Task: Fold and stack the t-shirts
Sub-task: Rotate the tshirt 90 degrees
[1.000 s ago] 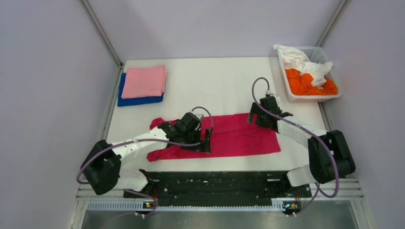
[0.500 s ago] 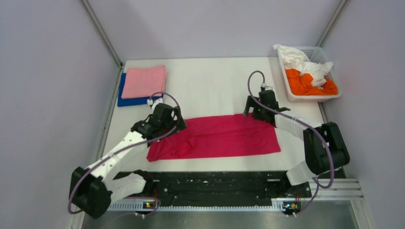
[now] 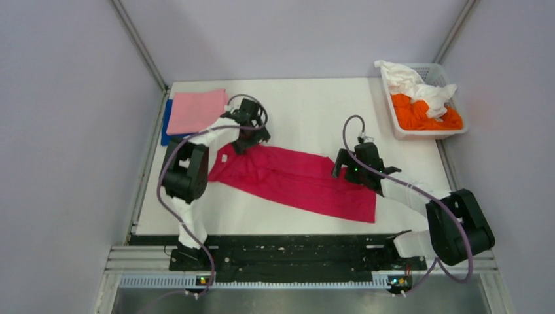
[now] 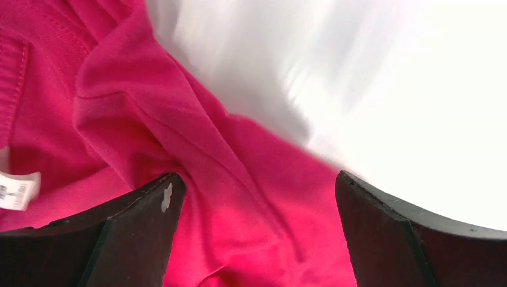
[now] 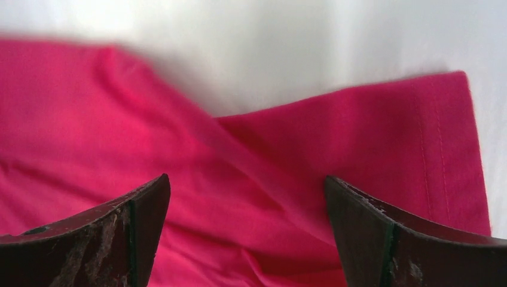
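Note:
The magenta-red t-shirt lies folded in a long band, slanting from back left to near right on the white table. My left gripper is open over its back-left end; in the left wrist view wrinkled red cloth fills the space between the spread jaws. My right gripper is open over the shirt's far right edge; in the right wrist view red cloth lies between the spread jaws. The light pink shirt lies folded on the royal blue one.
A white slotted basket at the back right holds the crumpled orange shirt and white shirt. A white label shows on the red shirt's collar end. Grey walls close in both sides.
The left arm swung from the shirt's middle to the back left. The shirt's left end went with it, so the band now slants. The right gripper shifted slightly nearer.

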You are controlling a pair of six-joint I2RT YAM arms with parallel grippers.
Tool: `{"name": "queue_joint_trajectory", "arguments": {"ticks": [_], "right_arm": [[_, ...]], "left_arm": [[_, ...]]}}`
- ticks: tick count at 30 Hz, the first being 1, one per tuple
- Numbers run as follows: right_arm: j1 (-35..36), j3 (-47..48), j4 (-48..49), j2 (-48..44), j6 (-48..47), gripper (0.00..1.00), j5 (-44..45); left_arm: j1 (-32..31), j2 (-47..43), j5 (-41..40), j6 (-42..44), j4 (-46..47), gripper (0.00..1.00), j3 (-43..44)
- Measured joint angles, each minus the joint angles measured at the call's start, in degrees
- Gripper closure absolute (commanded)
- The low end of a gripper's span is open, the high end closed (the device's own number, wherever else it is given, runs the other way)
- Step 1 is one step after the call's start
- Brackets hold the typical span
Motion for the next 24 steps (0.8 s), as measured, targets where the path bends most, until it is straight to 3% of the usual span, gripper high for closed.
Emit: {"name": "queue_joint_trajectory", "arguments": {"ticks": [4,7,10,13,18,24], "right_arm": [[7.3,-6.0,-2.1,-8.5,3.6,0.01,-2.0],[16.0,-8.6,-4.1,-13.2,5.5,0.01,-5.8],[24.2,-9.0,-4.8,-14.2,5.7,0.01,-11.1],[28.6,-8.5,-4.7,-14.0,4.1,0.01,-15.2],[29.6,-6.4,-4.3,-13.9,0.8,0.01,-17.2],[29.6,-5.0,-1.0,-14.4,0.2,0.01,-17.8]], "left_arm": [[0.4,17.5,1.8,1.6,-1.8,0.01,24.5],[0.6,32.2,8.9,1.0,-1.6,0.01,46.7],[0.3,44.0,17.7,-3.2,6.9,0.01,62.2],[-0.6,49.3,22.6,-10.6,19.6,0.01,65.0],[-2.3,56.5,24.3,-21.0,35.0,0.01,69.3],[-2.6,56.9,23.3,-22.8,36.6,0.01,69.3]]}}
